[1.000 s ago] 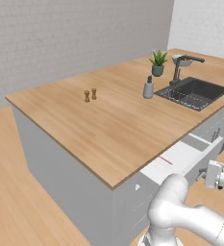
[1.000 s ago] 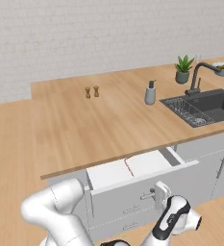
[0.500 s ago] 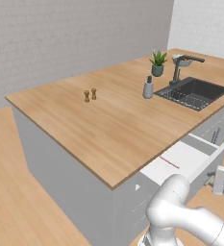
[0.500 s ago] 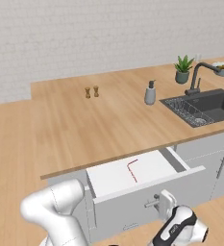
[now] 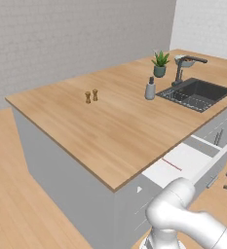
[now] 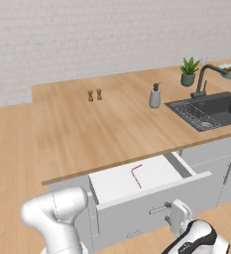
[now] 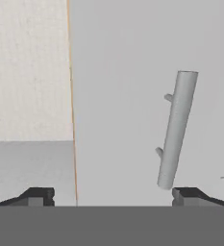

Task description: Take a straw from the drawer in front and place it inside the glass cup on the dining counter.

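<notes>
Now that drawer (image 6: 146, 186) stands pulled out further than a second ago, hand (image 7: 112, 194) has let go of handle (image 7: 177, 129), fingers spread, empty. Straw (image 6: 136, 176) lies exposed, centre of right base view; pick comes next.

Simulated kitchen, wood dining counter (image 6: 87, 129), sink (image 6: 211, 110) with faucet (image 6: 206, 79), grey drawer (image 6: 151, 198)

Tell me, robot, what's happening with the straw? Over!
Gripper open, off the drawer handle. Drawer pulled out, red straw lying inside, untouched. Nothing over it.
</notes>
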### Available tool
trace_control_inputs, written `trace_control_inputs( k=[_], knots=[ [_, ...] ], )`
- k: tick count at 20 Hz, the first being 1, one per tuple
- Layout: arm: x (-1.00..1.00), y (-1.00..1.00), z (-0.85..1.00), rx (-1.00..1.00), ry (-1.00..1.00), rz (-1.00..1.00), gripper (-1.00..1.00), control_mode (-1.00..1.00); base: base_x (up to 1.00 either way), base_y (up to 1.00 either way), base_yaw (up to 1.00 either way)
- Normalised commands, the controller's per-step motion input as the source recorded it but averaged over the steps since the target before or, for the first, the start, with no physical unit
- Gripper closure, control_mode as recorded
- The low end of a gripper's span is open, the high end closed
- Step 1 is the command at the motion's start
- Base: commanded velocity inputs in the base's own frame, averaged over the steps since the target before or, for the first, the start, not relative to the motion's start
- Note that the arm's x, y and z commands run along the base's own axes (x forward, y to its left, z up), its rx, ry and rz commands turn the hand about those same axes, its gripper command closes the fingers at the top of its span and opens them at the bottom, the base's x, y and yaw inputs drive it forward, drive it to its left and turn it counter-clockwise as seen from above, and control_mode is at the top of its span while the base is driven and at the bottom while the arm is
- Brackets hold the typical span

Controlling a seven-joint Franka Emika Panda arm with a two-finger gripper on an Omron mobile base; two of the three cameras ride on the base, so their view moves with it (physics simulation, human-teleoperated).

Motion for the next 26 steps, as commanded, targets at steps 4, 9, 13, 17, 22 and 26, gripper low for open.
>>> trace_control_inputs(
  k=[4,9,13,17,22,26],
  knots=[
    [-0.07,0.00,1.00,-0.17,0.00,0.02,-1.00,-1.00,0.00,0.00,0.00],
    [0.16,0.15,0.98,-0.33,0.00,0.11,-1.00,-1.00,0.00,0.00,0.00],
    [0.21,0.20,0.91,-0.37,0.02,0.16,-1.00,-1.00,0.00,0.00,0.00],
    [0.33,0.24,0.59,-0.31,0.19,0.17,-1.00,-1.00,0.00,0.00,0.00],
    [0.64,0.31,0.04,-0.21,0.45,0.12,-1.00,-1.00,0.00,0.00,0.00],
    [0.65,0.25,-0.23,-0.17,0.38,0.11,-1.00,-1.00,0.00,0.00,0.00]
  ],
)
